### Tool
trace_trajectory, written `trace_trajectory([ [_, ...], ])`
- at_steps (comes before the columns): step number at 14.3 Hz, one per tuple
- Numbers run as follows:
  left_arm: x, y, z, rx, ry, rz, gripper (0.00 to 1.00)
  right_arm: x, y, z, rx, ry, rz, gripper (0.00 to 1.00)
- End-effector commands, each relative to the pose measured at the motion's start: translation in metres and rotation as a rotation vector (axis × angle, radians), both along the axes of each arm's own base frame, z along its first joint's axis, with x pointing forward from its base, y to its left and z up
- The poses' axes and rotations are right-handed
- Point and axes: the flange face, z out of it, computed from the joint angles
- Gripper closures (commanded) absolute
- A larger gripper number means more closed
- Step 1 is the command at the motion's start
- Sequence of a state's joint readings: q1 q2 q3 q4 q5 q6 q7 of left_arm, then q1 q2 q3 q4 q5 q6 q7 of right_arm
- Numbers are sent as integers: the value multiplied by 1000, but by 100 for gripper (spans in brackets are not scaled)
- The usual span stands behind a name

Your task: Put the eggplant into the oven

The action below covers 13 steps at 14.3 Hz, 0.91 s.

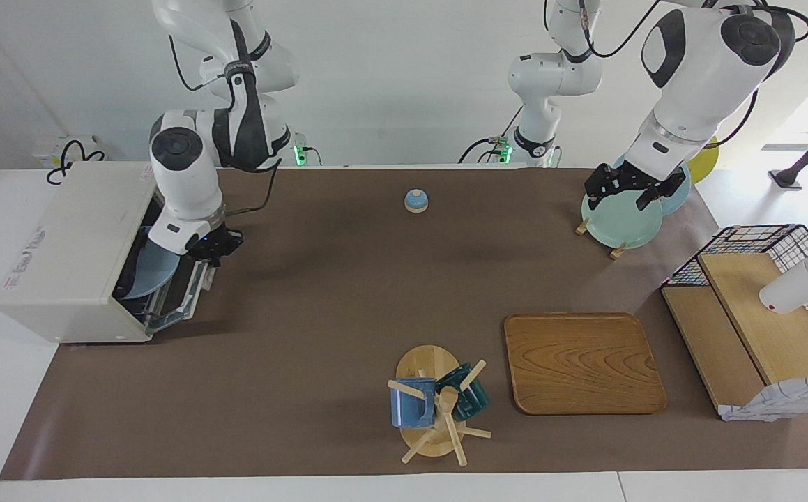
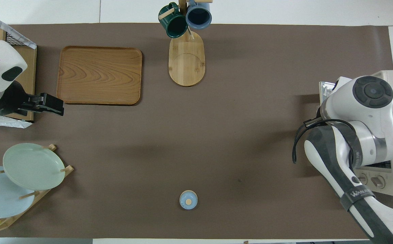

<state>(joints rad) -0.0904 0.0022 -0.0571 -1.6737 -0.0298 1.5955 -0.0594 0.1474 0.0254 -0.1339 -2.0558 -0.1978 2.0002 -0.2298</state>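
**A:** Start at the robots' end. What's there?

**B:** A small blue bell on the brown surface. Toward the left arm's end, the left hand hangs beside a green plate standing in its rack. Its fingers are spread apart with nothing between them. I'd say that arm is waiting.

**A:** And the right one?

**B:** The right hand is at the mouth of the oven, at the right arm's end of the surface. The wrist hides the rest of it, so I cannot tell whether it grips anything.

**A:** Where's the eggplant?

**B:** I can't find it in either view. It isn't lying out on the surface. It may be inside the oven or tucked under that hand, but that's a guess.

**A:** So how far along are we?

**B:** Late, I'd judge. The door is dropped open and the hand is right at the opening. What's left is likely the withdrawal, and perhaps shutting the door.

**A:** How does the oven look?

**B:** It's a cream-white box with knobs on one side. A pale blue plate leans inside.

**A:** Farther out?

**B:** There's a wooden tray, a mug stand with two mugs, and a wire rack.
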Motion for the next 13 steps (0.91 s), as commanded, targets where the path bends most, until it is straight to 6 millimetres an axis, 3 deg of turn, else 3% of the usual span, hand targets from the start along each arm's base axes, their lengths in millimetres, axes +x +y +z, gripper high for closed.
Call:
trace_trajectory([
  [1,-3,3,4,-11,-11,7,0,7,-58,18,-41,-32,19,100],
  [5,-3,3,4,-11,-11,7,0,-7,-85,45,-37,-34,12,100],
  [8,-3,3,4,-11,-11,7,0,-14,-86,67,-26,-44,13,100],
  [11,-3,3,4,-11,-11,7,0,0,-72,125,-14,-74,1,100],
  [13,-3,3,4,-11,-11,7,0,9,-62,152,49,-42,-39,100],
])
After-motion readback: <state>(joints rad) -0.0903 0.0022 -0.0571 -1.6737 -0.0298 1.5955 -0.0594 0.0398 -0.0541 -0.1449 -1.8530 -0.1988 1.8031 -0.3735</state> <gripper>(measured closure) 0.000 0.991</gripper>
